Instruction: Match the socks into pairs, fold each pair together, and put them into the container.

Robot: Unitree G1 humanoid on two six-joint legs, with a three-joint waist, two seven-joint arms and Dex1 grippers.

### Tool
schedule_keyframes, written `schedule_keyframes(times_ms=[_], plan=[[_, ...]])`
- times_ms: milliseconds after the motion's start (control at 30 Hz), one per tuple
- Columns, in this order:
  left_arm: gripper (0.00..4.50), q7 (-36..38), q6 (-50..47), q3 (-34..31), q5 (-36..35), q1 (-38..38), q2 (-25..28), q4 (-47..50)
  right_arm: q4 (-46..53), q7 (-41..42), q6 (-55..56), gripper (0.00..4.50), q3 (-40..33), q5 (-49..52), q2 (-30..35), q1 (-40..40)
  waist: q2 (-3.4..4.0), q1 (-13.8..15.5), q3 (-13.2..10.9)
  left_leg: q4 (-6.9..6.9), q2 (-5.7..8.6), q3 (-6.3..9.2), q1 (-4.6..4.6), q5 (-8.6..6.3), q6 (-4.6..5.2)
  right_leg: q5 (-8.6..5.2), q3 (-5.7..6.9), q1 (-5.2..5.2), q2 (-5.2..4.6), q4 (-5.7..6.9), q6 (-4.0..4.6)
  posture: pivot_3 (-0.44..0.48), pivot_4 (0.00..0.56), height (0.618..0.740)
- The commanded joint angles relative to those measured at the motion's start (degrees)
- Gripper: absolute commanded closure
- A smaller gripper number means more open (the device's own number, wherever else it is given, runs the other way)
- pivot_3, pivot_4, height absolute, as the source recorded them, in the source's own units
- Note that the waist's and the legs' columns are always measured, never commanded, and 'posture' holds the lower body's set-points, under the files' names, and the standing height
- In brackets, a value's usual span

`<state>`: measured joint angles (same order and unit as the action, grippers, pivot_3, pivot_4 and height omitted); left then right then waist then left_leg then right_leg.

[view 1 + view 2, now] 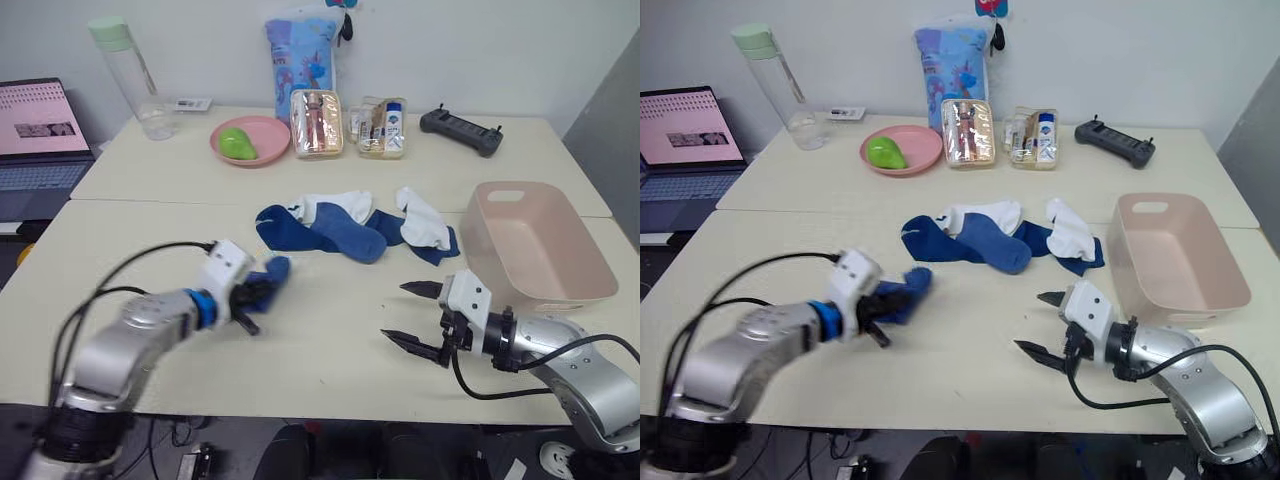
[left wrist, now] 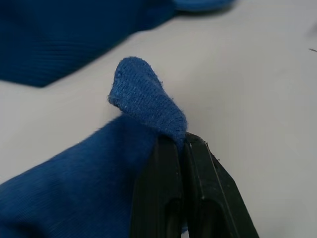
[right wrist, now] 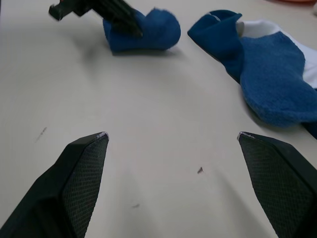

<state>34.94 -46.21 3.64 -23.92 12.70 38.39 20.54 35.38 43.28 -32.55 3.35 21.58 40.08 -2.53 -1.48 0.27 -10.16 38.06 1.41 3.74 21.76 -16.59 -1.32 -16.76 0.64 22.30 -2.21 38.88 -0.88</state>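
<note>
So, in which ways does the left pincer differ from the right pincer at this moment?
The left pincer is shut on a blue sock, pinching its fabric, while the right pincer is open and holds nothing. The left pincer sits close to the pile of socks; the right pincer hangs over bare table, beside the pink container. Both have two black fingers and are low over the table.

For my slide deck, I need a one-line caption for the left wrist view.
Left gripper, jaws shut, pinching a fold of a blue sock over the pale table.
</note>
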Motion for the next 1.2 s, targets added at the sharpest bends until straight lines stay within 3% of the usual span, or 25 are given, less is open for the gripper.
schedule_keyframes(times_ms=[33,233,267,333,533,700,800,933,1067,1200], plan=[[4.46,-0.95,1.34,3.9,0.76,4.37,-5.11,0.08,4.54,-0.68,-1.3,0.0,-4.09,1.44,1.72,1.76,-0.01,0.11,0.0,0.03,0.0,0.02,0.0,0.0,0.0,0.0,0.02,-0.01,0.0,0.02,0.0,0.0,0.15,0.733],[4.46,-1.11,4.85,5.57,1.88,5.75,-11.81,-3.15,7.89,-1.61,-3.2,0.0,-7.85,2.2,3.14,5.4,-0.02,-0.2,0.01,0.06,0.01,0.01,-0.01,0.0,0.0,0.02,0.0,-0.04,0.03,0.03,-0.04,0.0,0.15,0.733],[4.25,-0.43,4.85,5.3,1.29,5.45,-12.08,-3.15,8.35,-1.77,-3.44,0.0,-8.04,2.29,3.09,5.63,-0.02,-0.31,0.01,0.06,-0.01,0.02,-0.02,0.0,0.0,0.02,0.02,-0.05,0.06,0.05,-0.04,0.0,0.15,0.733],[3.75,0.43,4.71,4.96,0.63,5.13,-12.29,-3.1,8.81,-1.93,-3.71,0.0,-8.16,2.47,3.1,5.84,-0.02,-0.35,0.01,0.04,-0.03,0.03,-0.06,0.01,0.0,0.02,0.02,-0.05,0.09,0.09,-0.04,0.0,0.15,0.733],[1.83,7.03,8.05,2.7,-0.17,0.61,-5.81,-0.54,8.85,-2.21,-3.5,0.0,-6.96,2.23,3.39,5.26,-0.01,-0.39,0.01,0.06,-0.03,0.01,-0.07,0.02,-0.01,0.02,-0.01,-0.06,0.09,0.08,-0.04,0.0,0.15,0.733],[0.1,14.69,13.15,-8.76,-4.62,-2.23,1.11,-2.92,7.1,-1.79,-2.66,0.0,-4.91,1.55,3.14,2.36,0.01,-0.38,0.0,0.06,-0.04,0.04,-0.07,0.02,-0.01,0.02,0.02,-0.05,0.09,0.08,-0.03,0.0,0.15,0.733],[0.02,18.9,18.88,-11.61,-2.27,-3.65,5.87,-5.65,6.35,-1.29,-2.08,0.0,-4.1,1.28,3.39,1.32,0.02,-0.34,0.0,0.06,-0.04,0.06,-0.07,0.02,-0.02,0.01,0.04,-0.05,0.09,0.07,-0.02,0.0,0.15,0.733],[0.02,25.79,40.03,-7.58,10.23,-6.2,13.59,-14.4,4.54,0.16,0.81,0.0,0.81,-2.71,4.44,-2.51,0.06,-0.4,-0.02,0.03,-0.01,-0.01,-0.08,0.02,-0.01,0.02,-0.01,-0.04,0.06,0.01,-0.01,0.0,0.15,0.733],[0.02,27.17,52.52,-3.91,15.82,-3.71,13.37,-21.41,2.1,2.41,4.46,0.0,5.75,-6.89,5.33,-5.43,0.04,-0.13,-0.02,0.02,-0.01,0.01,-0.05,0.02,-0.01,0.02,0.01,-0.03,0.04,-0.01,-0.01,0.0,0.15,0.733],[0.02,26.38,57.95,-1.68,18.18,-1.12,10.99,-24.83,-0.82,4.29,8.31,0.0,9.81,-10.28,4.97,-7.77,0.03,0.02,-0.03,0.05,-0.01,0.03,0.01,0.01,0.0,0.02,0.04,-0.03,0.03,-0.02,-0.01,0.0,0.15,0.733]])
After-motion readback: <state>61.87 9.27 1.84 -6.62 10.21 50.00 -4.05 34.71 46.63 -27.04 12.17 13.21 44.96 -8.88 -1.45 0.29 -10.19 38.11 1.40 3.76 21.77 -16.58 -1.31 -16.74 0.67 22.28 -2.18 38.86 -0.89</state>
